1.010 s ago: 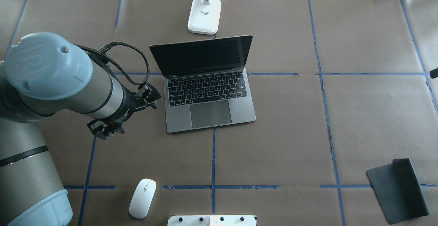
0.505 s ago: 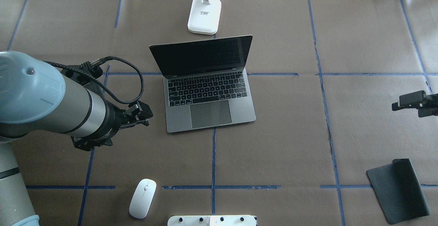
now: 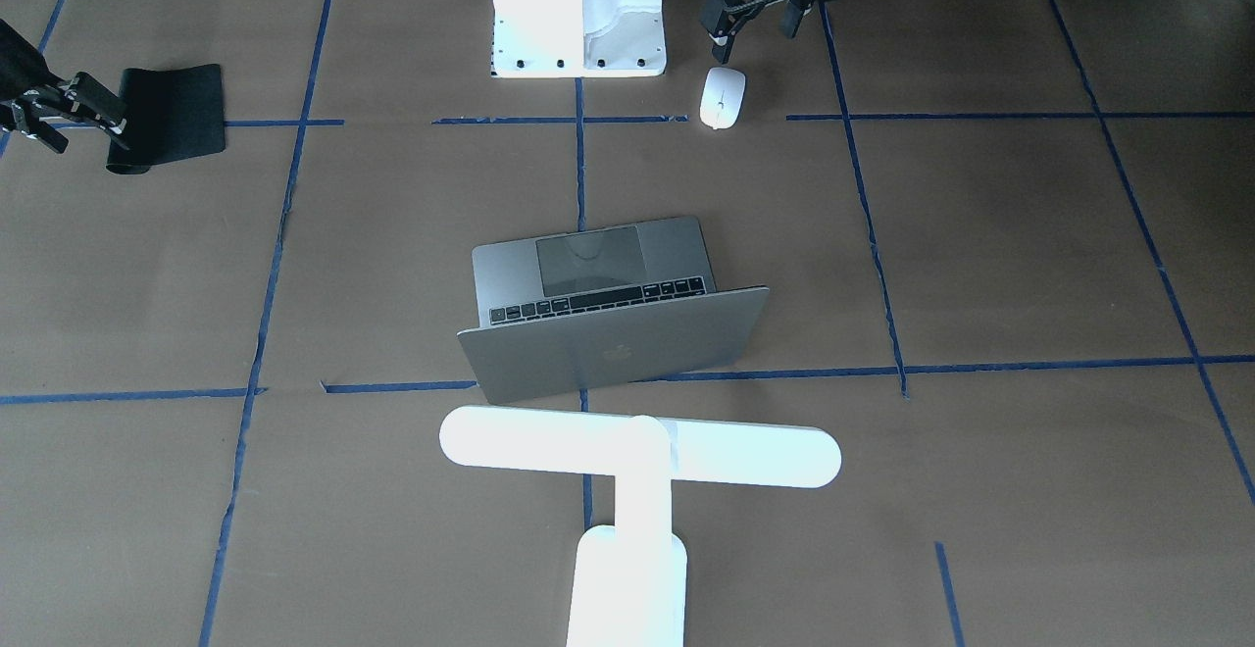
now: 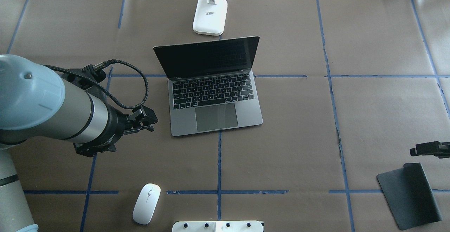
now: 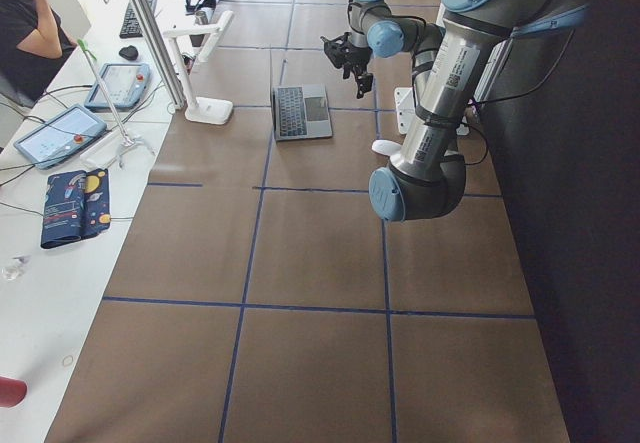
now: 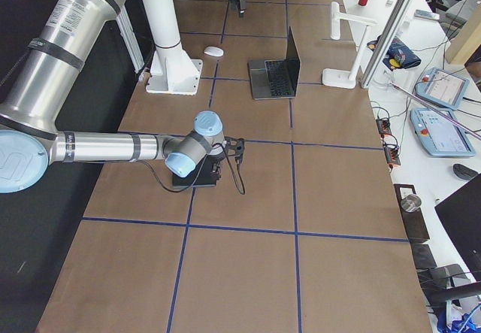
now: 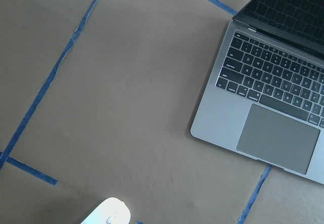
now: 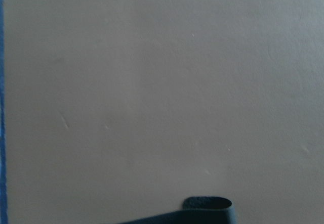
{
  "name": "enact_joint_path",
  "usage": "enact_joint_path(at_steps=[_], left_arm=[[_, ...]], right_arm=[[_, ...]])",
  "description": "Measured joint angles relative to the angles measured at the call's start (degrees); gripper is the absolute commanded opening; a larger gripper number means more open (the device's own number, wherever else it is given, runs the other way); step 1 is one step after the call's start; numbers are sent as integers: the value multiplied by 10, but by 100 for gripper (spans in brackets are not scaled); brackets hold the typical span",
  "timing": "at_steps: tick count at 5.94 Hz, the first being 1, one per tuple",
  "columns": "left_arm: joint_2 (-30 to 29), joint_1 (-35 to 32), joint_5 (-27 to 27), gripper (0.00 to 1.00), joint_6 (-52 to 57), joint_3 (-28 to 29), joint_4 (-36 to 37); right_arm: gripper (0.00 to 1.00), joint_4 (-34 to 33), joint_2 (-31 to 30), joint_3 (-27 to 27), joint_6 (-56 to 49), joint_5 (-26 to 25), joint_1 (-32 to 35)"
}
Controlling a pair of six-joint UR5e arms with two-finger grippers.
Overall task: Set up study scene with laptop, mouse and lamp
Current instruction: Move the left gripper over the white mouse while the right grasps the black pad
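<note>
The grey laptop (image 4: 215, 98) stands open at the table's middle, its screen dark. Behind it is the white lamp (image 3: 637, 446), its base (image 4: 210, 15) at the far edge. The white mouse (image 4: 146, 203) lies near the robot's base, left of centre. My left gripper (image 3: 753, 27) hangs open and empty above the table, left of the laptop and beyond the mouse. In the left wrist view the laptop (image 7: 273, 107) and the mouse's tip (image 7: 109, 214) show. My right gripper (image 3: 61, 118) hovers open at the right side, just beyond the black mouse pad (image 4: 409, 195).
Brown paper with blue tape lines covers the table. The white robot base (image 4: 218, 226) sits at the near edge. The mouse pad's far edge is curled up (image 8: 202, 214). A person sits at a side table with tablets (image 5: 70, 128) in the exterior left view.
My left arm has pulled back from the laptop's left edge toward the robot. My right gripper came in from the right edge and moved nearer, ending just beyond the mouse pad.
</note>
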Motion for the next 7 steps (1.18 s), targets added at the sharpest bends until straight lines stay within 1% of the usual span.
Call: enact_joint_path(at_steps=[2, 5, 6, 7], left_arm=[[7, 21, 3, 100, -1, 0, -1], [19, 52, 1, 100, 0, 1, -2], [19, 56, 0, 100, 0, 1, -2], [19, 60, 0, 100, 0, 1, -2]], right_arm=[[100, 14, -21, -12, 0, 0, -40], [99, 17, -26, -38, -1, -1, -84], [92, 17, -26, -41, -1, -2, -99], [63, 17, -25, -46, -1, -4, -113]])
